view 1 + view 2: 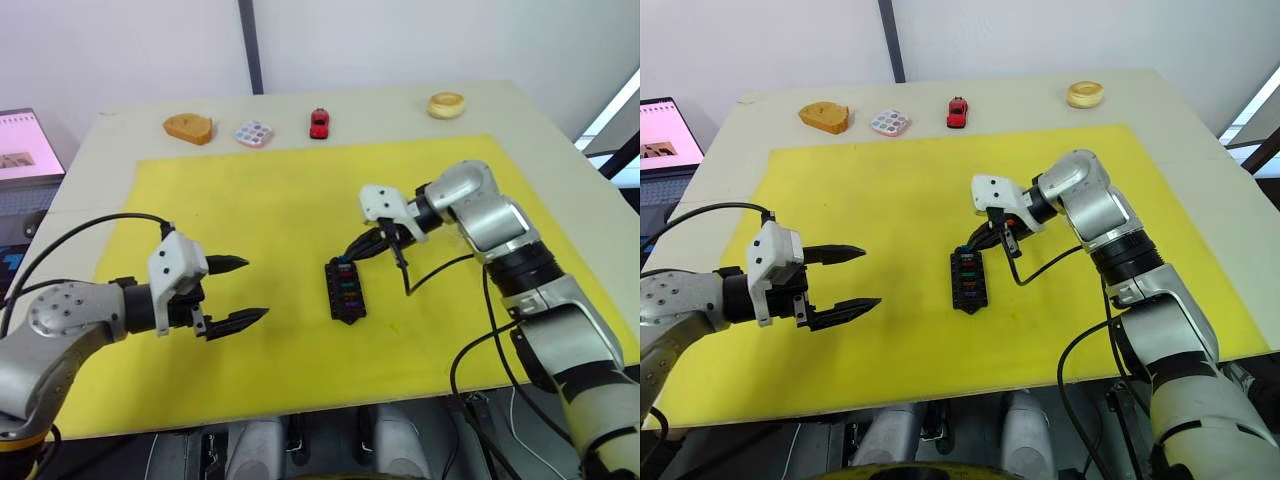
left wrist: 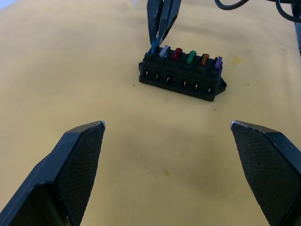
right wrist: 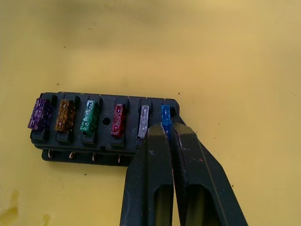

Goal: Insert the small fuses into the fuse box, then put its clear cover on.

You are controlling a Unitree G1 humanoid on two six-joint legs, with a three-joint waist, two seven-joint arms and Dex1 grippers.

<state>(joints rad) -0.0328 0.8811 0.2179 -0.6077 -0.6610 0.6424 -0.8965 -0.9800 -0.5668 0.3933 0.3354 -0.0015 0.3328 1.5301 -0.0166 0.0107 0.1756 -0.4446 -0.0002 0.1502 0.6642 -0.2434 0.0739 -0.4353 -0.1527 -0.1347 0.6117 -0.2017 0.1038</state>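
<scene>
Fuse box (image 1: 346, 290) lay near the middle of the yellow mat (image 1: 280, 190), long side running away from the robot, black, with a single row of slots on top. Six small fuses stood in that row, seen from the right wrist as purple (image 3: 39, 113), orange (image 3: 64, 115), green (image 3: 89, 117), red (image 3: 118, 120), grey (image 3: 143, 121) and blue fuse (image 3: 165, 116), the blue one at the far end of the box. Right gripper (image 3: 168, 129) reached down onto that far end, its two black fingers pressed together and pinching the blue fuse at their tips, the fuse sitting in its slot. Left gripper (image 1: 236, 292) hovered above the mat to the robot's left of the box, well apart from it, fingers spread wide and holding nothing, pointed toward the box. Along the far edge of the table (image 1: 120, 135), beyond the mat: a brown bread-like piece (image 1: 188, 127), a squarish tray (image 1: 254, 133) with coloured dots, a red toy car (image 1: 319, 123) and a pale ring-shaped pastry (image 1: 446, 104). Could not tell where the clear cover was. Laptop screen (image 1: 25, 146) stood off the table's left corner.
</scene>
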